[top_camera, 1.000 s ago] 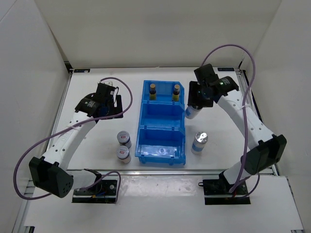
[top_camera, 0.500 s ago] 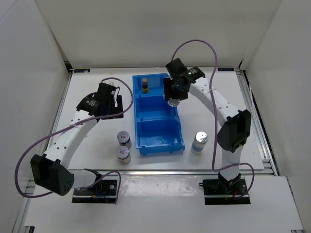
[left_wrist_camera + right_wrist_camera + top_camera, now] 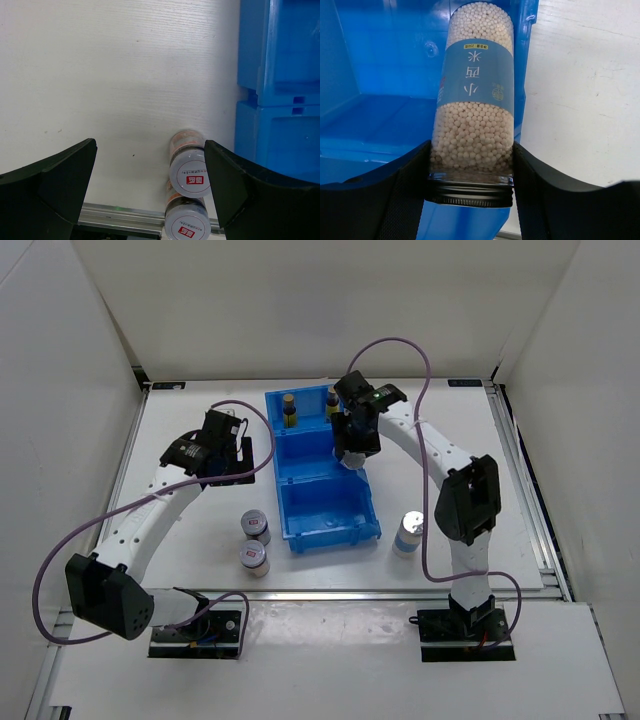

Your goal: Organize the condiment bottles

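one tall bottle (image 3: 474, 100) clamped in right gripper (image 3: 471, 160) above blue bin (image 3: 335, 534) edge, left gripper (image 3: 150, 150) splayed, empty

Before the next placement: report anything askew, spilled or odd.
The bin sits skewed, its sides not parallel to the table edges. No spill or damage shows; the right end effector holds a bottle that looks intact.

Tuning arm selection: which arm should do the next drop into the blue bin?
Right. Its tool grips the tall bottle over the bin's right side. The left tool is open and empty, off to the bin's left near the two short jars.
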Robot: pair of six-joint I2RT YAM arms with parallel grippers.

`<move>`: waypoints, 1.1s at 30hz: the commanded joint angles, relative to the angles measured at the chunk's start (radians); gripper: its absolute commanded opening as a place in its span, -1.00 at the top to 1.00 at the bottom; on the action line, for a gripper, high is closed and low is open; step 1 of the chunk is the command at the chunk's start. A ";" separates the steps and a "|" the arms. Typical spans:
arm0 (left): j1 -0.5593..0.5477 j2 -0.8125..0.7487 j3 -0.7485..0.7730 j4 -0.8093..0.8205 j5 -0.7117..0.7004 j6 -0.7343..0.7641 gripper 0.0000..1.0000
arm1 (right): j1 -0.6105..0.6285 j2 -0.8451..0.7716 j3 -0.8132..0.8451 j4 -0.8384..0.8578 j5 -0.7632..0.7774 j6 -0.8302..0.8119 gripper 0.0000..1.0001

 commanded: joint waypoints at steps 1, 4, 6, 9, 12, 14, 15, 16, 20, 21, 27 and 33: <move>0.005 -0.002 0.017 0.013 -0.007 0.006 -1.00 | 0.004 -0.087 0.006 -0.019 -0.026 -0.006 0.83; 0.005 -0.002 0.017 0.013 -0.007 0.006 -1.00 | 0.004 -0.078 0.043 -0.019 -0.044 -0.015 0.83; 0.005 -0.002 0.017 0.013 -0.007 0.006 -1.00 | 0.004 -0.069 0.087 -0.059 -0.054 -0.015 0.83; 0.005 -0.002 0.017 0.013 -0.007 0.006 -1.00 | 0.004 -0.069 0.109 -0.105 -0.064 -0.015 0.80; 0.005 -0.002 0.017 0.013 -0.007 0.006 -1.00 | 0.004 -0.069 0.122 -0.134 -0.074 -0.006 0.80; 0.005 -0.002 0.017 0.013 -0.007 0.006 -1.00 | 0.004 -0.078 0.122 -0.148 -0.074 -0.006 0.80; 0.005 -0.002 0.017 0.013 -0.007 0.006 -1.00 | 0.004 -0.078 0.112 -0.161 -0.074 0.003 0.80; 0.005 -0.002 0.017 0.013 -0.007 0.006 -1.00 | 0.004 -0.089 0.112 -0.162 -0.074 0.003 0.80; 0.005 -0.002 0.017 0.013 -0.007 0.006 -1.00 | 0.004 -0.100 0.069 -0.183 -0.083 0.003 0.80; 0.005 -0.002 0.017 0.013 -0.007 0.006 -1.00 | 0.013 -0.110 0.060 -0.183 -0.095 0.003 0.80; 0.005 -0.002 0.017 0.013 -0.007 0.006 -1.00 | 0.023 -0.153 -0.020 -0.192 -0.104 -0.006 0.80; 0.005 -0.002 0.017 0.013 -0.007 0.006 -1.00 | 0.032 -0.133 0.021 -0.201 -0.090 -0.016 0.80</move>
